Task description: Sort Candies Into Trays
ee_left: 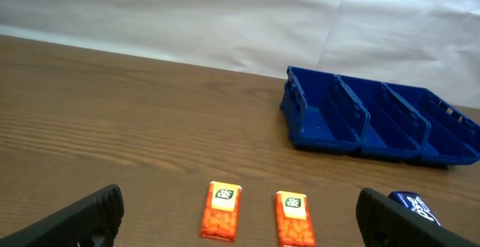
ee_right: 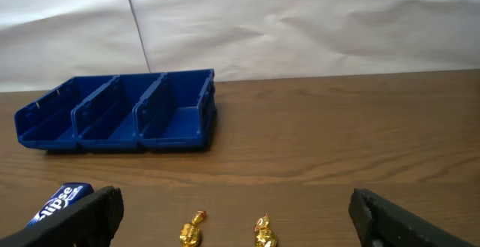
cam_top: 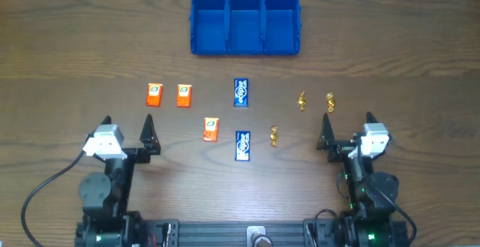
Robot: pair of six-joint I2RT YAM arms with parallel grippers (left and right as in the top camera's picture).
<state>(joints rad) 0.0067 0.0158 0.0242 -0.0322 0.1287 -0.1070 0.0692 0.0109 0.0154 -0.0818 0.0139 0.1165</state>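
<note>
Two pincers sit at my end of the tabletop (cam_top: 67,44), the left pincer (cam_top: 129,125) and the right pincer (cam_top: 349,121), both spread wide and holding nothing. Just ahead lie an orange box (cam_top: 211,129), a blue packet (cam_top: 242,145) and a gold sweet (cam_top: 274,135). Farther on are two more orange boxes (cam_top: 154,94), another blue packet (cam_top: 241,92) and two gold sweets (cam_top: 302,100). Beyond them the blue tray (cam_top: 245,49) has all three compartments bare, so I judge sorting hasn't begun. Next I'd lower the left pincer astride the nearest orange box, square across its narrow width, before closing.
</note>
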